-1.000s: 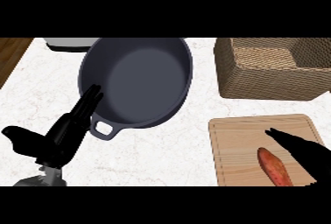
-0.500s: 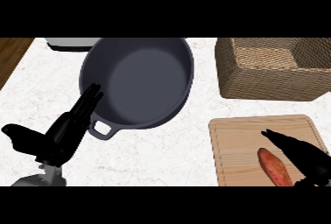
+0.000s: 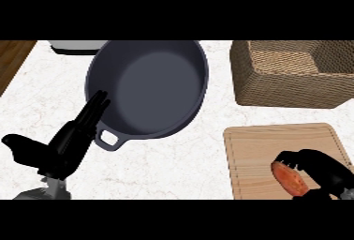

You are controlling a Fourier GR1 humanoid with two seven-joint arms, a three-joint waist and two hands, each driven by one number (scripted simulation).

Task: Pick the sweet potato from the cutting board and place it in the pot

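Observation:
The orange sweet potato (image 3: 288, 178) lies near the front of the light wooden cutting board (image 3: 256, 150) at the lower right. My right hand (image 3: 319, 169) is over it, fingers curled round its far end and hiding part of it. The dark grey pot (image 3: 149, 86) stands at the upper middle, one loop handle (image 3: 109, 139) toward me. At the lower left my left hand (image 3: 69, 140) rests open, fingers straight and pointing up beside the pot's rim.
A woven wicker basket (image 3: 294, 75) stands at the back right, just beyond the cutting board. A white object (image 3: 77, 45) shows at the back left edge. Bare marble counter (image 3: 173, 164) lies between pot and board.
My right hand has come down and back over the sweet potato, and its fingers have curled round it. The left hand and pot have not moved.

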